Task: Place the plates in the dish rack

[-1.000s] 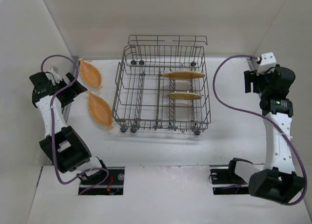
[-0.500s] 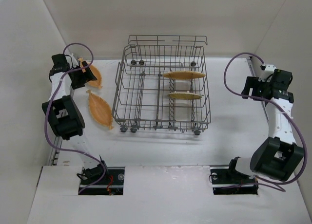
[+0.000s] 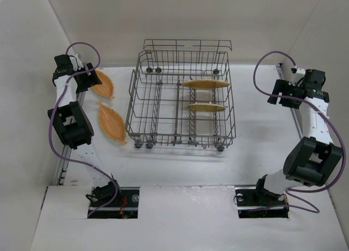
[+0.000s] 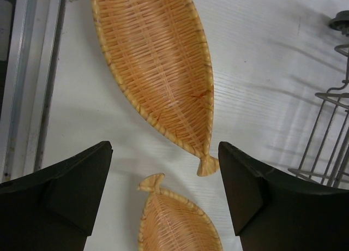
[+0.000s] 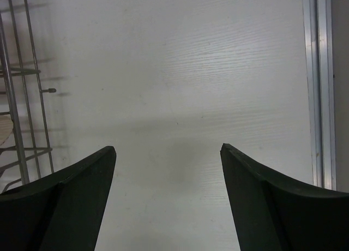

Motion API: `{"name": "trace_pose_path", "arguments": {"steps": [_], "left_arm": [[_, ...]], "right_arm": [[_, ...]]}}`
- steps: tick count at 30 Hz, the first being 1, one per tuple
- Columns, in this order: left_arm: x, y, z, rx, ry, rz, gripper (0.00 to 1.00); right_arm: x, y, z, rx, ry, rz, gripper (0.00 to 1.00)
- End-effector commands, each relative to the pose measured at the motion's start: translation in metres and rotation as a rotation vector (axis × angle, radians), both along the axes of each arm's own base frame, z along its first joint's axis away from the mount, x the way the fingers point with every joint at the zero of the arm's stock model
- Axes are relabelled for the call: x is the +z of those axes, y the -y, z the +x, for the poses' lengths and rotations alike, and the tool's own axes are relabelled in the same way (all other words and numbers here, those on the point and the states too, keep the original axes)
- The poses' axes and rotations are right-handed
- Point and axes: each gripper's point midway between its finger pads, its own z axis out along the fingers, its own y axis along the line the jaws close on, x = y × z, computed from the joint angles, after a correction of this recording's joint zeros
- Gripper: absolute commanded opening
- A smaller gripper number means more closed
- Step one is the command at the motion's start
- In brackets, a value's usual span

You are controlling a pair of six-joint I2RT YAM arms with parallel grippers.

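Note:
The grey wire dish rack [image 3: 180, 136] stands mid-table. Two orange-tan plates stand on edge in its right half, one further back [image 3: 205, 83] and one nearer [image 3: 206, 107]. Two woven leaf-shaped plates lie flat on the table left of the rack, a far one [image 3: 103, 84] and a near one [image 3: 112, 123]. My left gripper [image 3: 85, 82] is open and empty above the far leaf plate [image 4: 155, 65]. Its jaws straddle the gap between the two stems, and the near leaf plate's tip [image 4: 174, 223] shows below. My right gripper [image 3: 278, 94] is open and empty over bare table right of the rack.
An aluminium rail runs along the table's left edge [image 4: 27, 87] and another along its right edge [image 5: 316, 87]. Rack wires show at the right of the left wrist view [image 4: 327, 131] and the left of the right wrist view [image 5: 16, 98]. White walls enclose the table.
My left arm has swung from the left edge toward the back and now hangs over the far leaf plate. My right arm has straightened, its gripper coming down and turning. The plates have not moved.

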Motion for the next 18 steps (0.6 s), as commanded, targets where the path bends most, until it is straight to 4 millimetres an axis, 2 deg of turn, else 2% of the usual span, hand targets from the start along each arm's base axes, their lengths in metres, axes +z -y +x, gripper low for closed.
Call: {"name": "trace_pose_path", "arguments": {"steps": [1, 4, 10, 18], "left_arm": [[0.004, -0.008, 0.006, 0.007, 0.012, 0.029, 0.78], [-0.004, -0.011, 0.008, 0.014, -0.001, 0.030, 0.79], [-0.020, -0.020, 0.018, 0.040, -0.022, 0.038, 0.94], [-0.039, -0.029, 0.033, 0.052, -0.034, 0.042, 1.00]], "right_arm": [[0.016, -0.006, 0.011, 0.018, 0.018, 0.035, 0.83], [0.009, -0.006, 0.015, 0.024, -0.015, 0.065, 0.82], [0.003, -0.003, 0.023, 0.039, -0.042, 0.072, 0.82], [-0.006, -0.009, 0.024, 0.085, -0.107, 0.107, 0.81]]}}
